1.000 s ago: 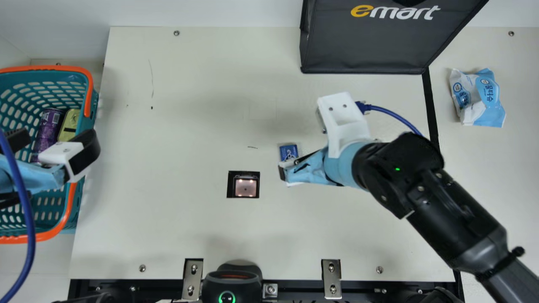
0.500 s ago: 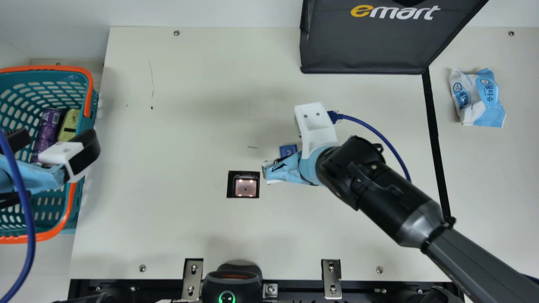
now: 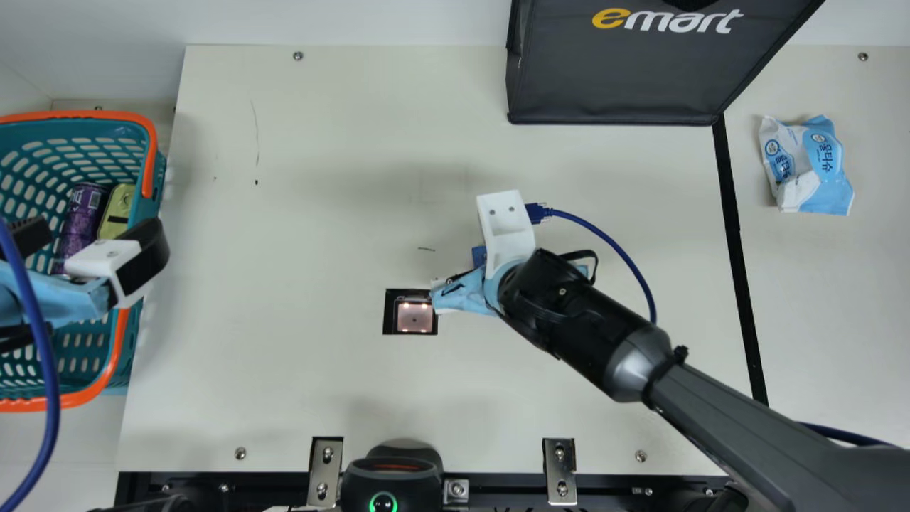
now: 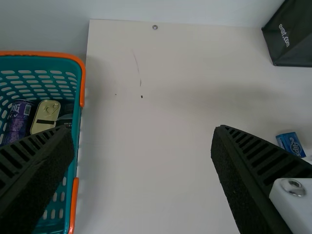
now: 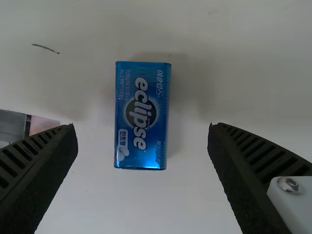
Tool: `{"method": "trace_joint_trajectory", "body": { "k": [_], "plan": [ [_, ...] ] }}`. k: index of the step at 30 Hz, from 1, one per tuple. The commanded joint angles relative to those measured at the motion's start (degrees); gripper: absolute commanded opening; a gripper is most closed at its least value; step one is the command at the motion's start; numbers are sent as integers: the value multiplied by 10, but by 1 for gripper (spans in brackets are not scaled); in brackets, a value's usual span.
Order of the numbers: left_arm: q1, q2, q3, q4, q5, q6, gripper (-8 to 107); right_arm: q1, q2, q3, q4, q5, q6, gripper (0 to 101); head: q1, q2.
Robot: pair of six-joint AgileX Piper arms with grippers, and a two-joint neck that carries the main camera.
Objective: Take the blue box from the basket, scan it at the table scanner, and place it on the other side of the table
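Note:
The blue box (image 3: pixel 478 256) lies on the cream table just right of the table scanner (image 3: pixel 414 317), partly hidden under my right arm. Over it is my right gripper (image 3: pixel 444 293). In the right wrist view the blue box (image 5: pixel 142 117) lies flat between and beyond the spread fingers of the right gripper (image 5: pixel 143 131), touching neither. My left gripper (image 3: pixel 89 243) hangs over the basket (image 3: pixel 150 146) at the left. The left wrist view has the left gripper (image 4: pixel 141 134) open with nothing held, and the blue box (image 4: pixel 289 143) far off at the side.
A purple can (image 3: pixel 84 206) and a yellow tin (image 3: pixel 117 210) are in the basket. A black bag (image 3: pixel 618 78) stands at the back, and a blue-and-white packet (image 3: pixel 807 167) lies far right. A black device (image 3: pixel 391 476) sits at the front edge.
My right arm has moved left, bringing its gripper from right of the scanner to the scanner's edge and covering more of the blue box. The left arm has kept still.

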State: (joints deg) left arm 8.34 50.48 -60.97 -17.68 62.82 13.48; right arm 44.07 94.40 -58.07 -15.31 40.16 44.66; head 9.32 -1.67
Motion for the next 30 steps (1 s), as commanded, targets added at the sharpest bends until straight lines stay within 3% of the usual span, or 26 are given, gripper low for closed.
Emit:
{"method": "trace_joint_trajectory", "body": {
  "k": [1, 16, 30],
  "plan": [
    [0, 0, 0, 0, 0, 0, 90, 2, 6, 0, -7, -2, 10, 95, -14, 1],
    [0, 0, 0, 0, 0, 0, 90, 1, 43, -7, -17, -7, 34, 95, -14, 1],
    [0, 0, 0, 0, 0, 0, 90, -1, 56, -15, -10, -3, 35, 1, -14, 1]
  ]
}}
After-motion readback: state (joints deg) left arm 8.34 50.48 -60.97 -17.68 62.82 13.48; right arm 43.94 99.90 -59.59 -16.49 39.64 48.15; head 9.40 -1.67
